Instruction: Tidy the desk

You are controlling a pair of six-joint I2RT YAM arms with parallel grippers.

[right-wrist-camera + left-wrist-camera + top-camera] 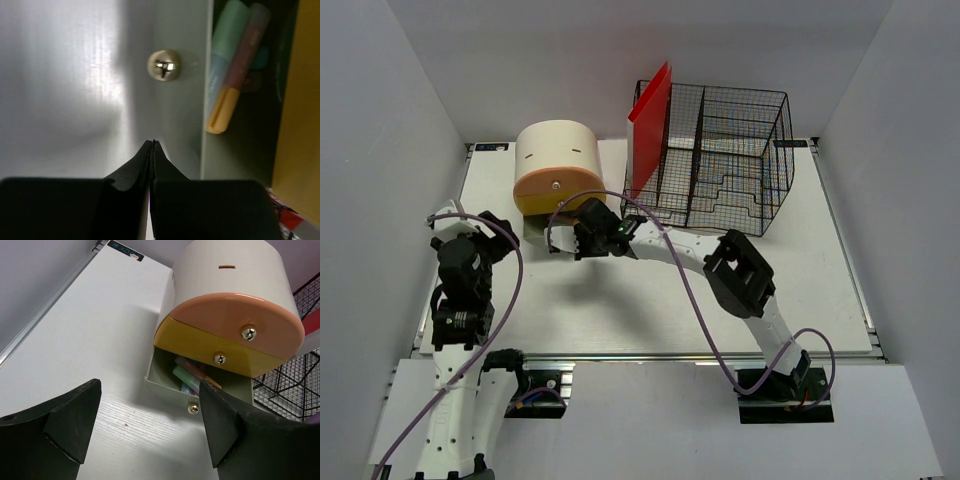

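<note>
Right wrist view, right gripper [151,146] closed near drawer knob [163,65], left gripper [149,400] spread wide, highlighter [249,47] lettering illegible

On the desk [650,310], the box [557,165] stood back left, the basket [730,160] just right of it; markers [192,377] lay in the box's open bottom drawer [165,382].

Left claw [147,432] spread wide — right claw [151,150] pinched tight, right arm [740,275] stretched forward-left.
</note>
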